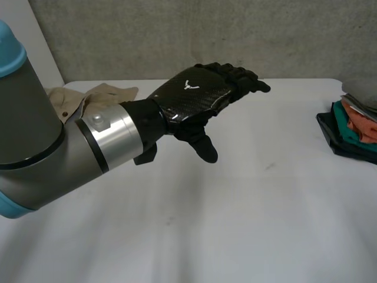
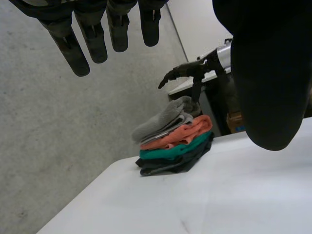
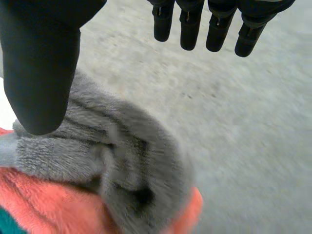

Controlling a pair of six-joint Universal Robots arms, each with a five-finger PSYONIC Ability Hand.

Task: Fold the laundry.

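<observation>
Open left hand [image 1: 191, 94] above the counter [image 1: 247, 206], beige cloth [image 1: 88, 97] behind it.
The crumpled beige cloth lies at the counter's far-left corner beside the left arm [image 1: 53, 147], so that arm is nearer. The left hand reaches out palm-down, fingers relaxed and empty; the right hand [image 2: 190, 69] hangs open over the folded stack [image 1: 353, 127], well apart.

Reads as robot lab or test cell, not home. Bare grey concrete wall [image 1: 147, 35] close behind plain white bench [image 1: 247, 224]; no furnishing, no decor. Grey-jointed, blue-capped arm [image 1: 41, 135] reaching over bench. Laundry laid out sparsely: folded pile [image 2: 173, 144] at one bench end, beige garment [image 1: 88, 97] at other. Past pile, dark stand [image 2: 214, 102] and brown box [image 2: 237, 122], low behind bench.
</observation>
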